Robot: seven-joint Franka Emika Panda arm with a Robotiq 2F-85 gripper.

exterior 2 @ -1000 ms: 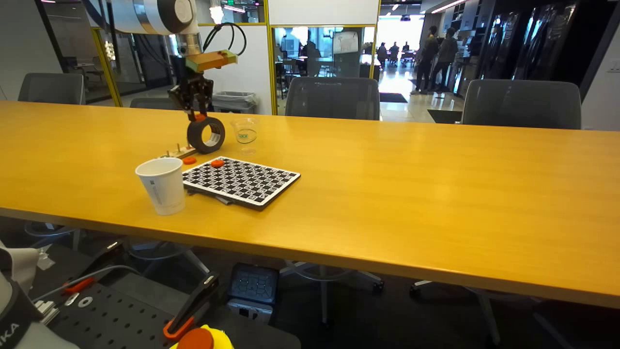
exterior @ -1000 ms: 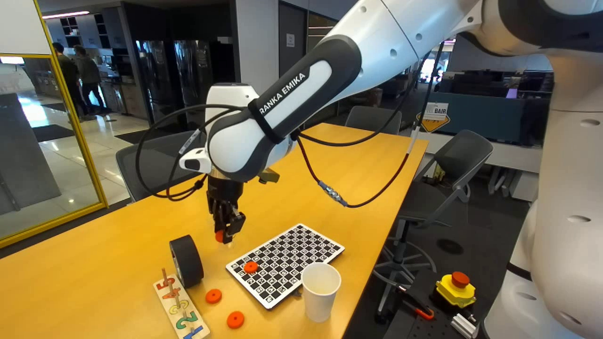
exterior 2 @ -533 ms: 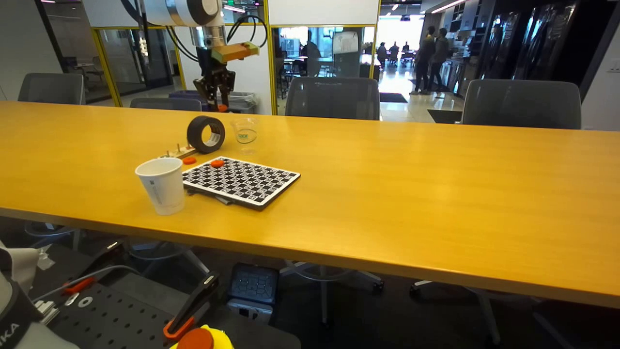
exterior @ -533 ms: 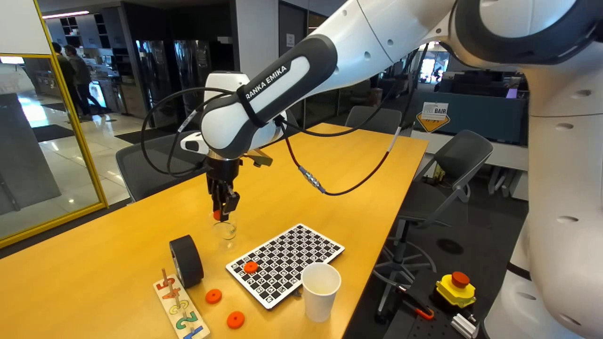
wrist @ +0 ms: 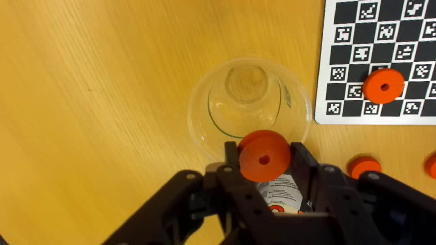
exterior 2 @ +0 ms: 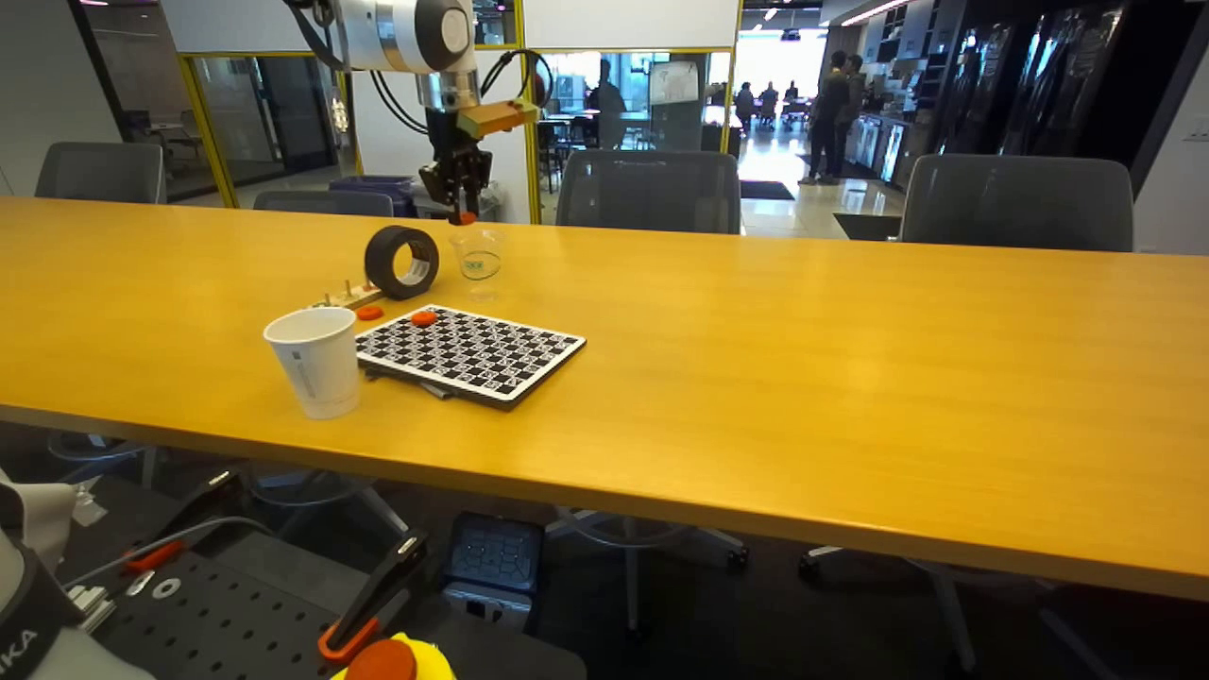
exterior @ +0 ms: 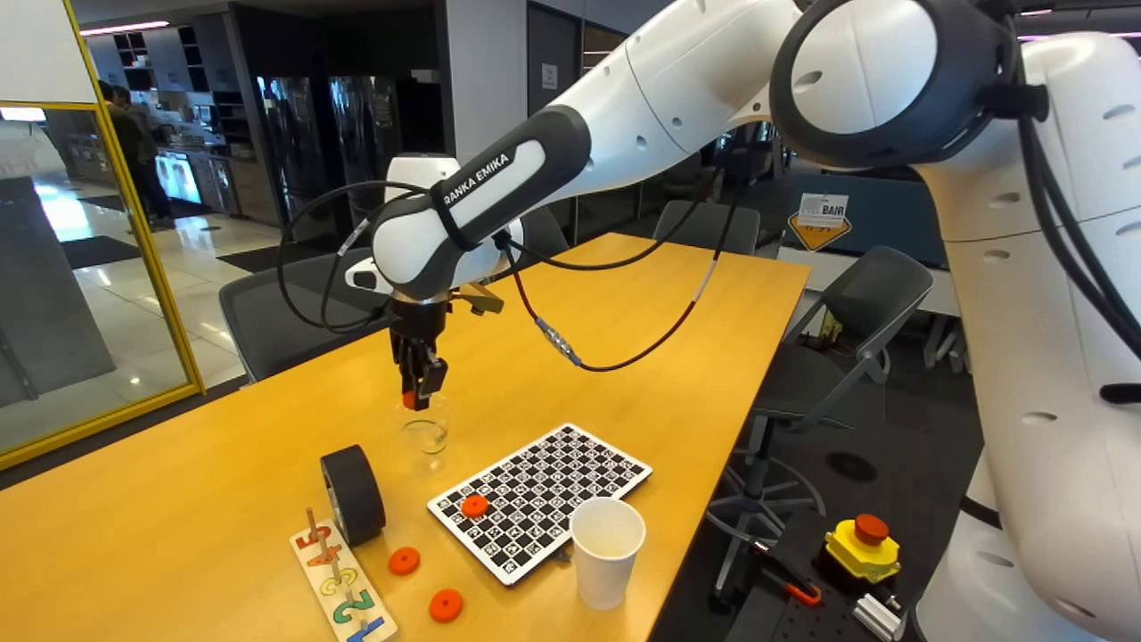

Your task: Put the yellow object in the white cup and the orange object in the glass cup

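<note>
The tool (wrist: 264, 152) and its orange disc (wrist: 264, 161) neared the glass cup (wrist: 248, 110).

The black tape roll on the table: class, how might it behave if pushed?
The black tape roll would probably start rolling, since it stands on its round edge. Pushed against a flat face, it may tip, being narrower than tall.

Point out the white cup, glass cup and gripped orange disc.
White cup (exterior: 606, 557), in an exterior view: outer wall.
Glass cup (exterior 2: 480, 267), in an exterior view: clear side wall.
Gripped orange disc (wrist: 264, 149), in the wrist view: round face.
</note>
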